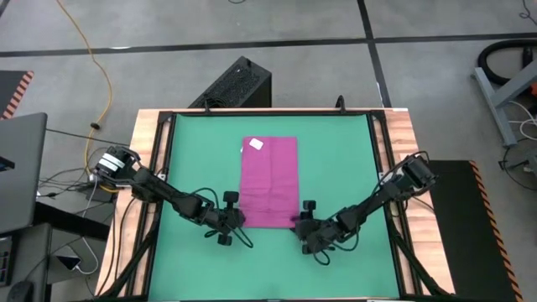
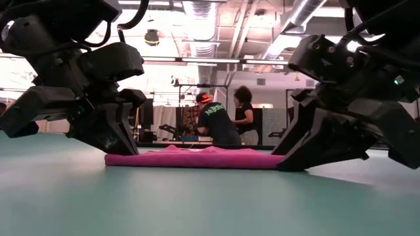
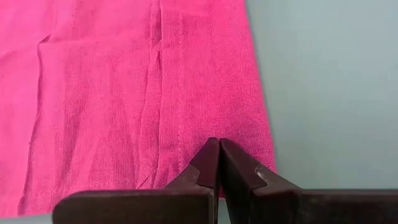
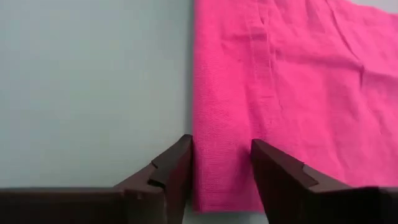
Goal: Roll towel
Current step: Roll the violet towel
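The magenta towel lies flat as a long strip on the green mat, its white tag at the far left corner. My left gripper is shut at the towel's near left corner. My right gripper stands open at the near right corner. One of its fingers stands at the towel's near edge and the other over the cloth. In the low view both grippers reach down to the mat at the towel's two ends. My left gripper is shut on the towel's top close to the near edge, beside the left corner. Its fingers slant down from the near left side. Faint creases run to the fingertips. The towel stays flat on the mat. I cannot tell whether my right gripper's fingers touch the cloth.
The mat fills a wooden table top framed by dark rails. A black box stands beyond the far edge and a laptop off to the left. Two people stand in the room behind the table.
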`<state>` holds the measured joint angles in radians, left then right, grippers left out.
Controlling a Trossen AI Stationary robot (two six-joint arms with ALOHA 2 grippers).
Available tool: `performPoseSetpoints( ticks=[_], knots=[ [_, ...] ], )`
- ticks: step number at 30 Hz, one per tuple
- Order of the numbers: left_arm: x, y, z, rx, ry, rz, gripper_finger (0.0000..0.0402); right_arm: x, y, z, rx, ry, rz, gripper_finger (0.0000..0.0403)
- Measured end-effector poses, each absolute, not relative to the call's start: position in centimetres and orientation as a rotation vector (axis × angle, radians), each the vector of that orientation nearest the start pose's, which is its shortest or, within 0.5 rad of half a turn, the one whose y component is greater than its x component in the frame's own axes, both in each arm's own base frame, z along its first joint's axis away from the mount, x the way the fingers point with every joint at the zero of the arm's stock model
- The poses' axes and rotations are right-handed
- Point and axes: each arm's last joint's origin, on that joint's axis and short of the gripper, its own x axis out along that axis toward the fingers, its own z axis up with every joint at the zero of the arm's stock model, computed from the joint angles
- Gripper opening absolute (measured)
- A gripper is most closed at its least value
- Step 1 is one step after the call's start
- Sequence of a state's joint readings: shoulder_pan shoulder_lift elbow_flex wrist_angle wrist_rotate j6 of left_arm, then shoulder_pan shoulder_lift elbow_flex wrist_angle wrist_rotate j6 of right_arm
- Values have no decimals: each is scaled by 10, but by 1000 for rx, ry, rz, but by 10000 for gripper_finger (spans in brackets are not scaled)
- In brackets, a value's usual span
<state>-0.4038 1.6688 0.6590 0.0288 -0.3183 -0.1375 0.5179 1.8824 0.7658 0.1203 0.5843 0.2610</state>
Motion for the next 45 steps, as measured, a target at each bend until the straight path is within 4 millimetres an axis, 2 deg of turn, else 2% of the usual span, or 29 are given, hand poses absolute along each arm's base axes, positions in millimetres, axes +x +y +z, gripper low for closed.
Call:
performPoseSetpoints(
  ticks=[10, 13, 19, 23, 30, 35, 45],
  knots=[
    [261, -103, 112, 218, 908, -19, 0, 279, 140, 82, -189, 839, -186, 44],
    [260, -108, 120, 210, 866, -38, 0, 278, 140, 82, -188, 837, -183, 12],
    [255, -111, 144, 242, 763, -2, 0, 278, 142, 82, -154, 839, -169, 12],
    [256, -108, 148, 305, 737, 5, 0, 279, 143, 83, -136, 844, -156, 6],
    [265, -96, 129, 360, 748, -23, 0, 285, 148, 89, -123, 858, -110, 5],
    [260, -87, 117, 310, 771, -21, 0, 288, 149, 96, -78, 870, -66, 5],
    [254, -86, 111, 240, 792, -89, 0, 290, 120, 152, 225, 847, 16, 5]
  ],
)
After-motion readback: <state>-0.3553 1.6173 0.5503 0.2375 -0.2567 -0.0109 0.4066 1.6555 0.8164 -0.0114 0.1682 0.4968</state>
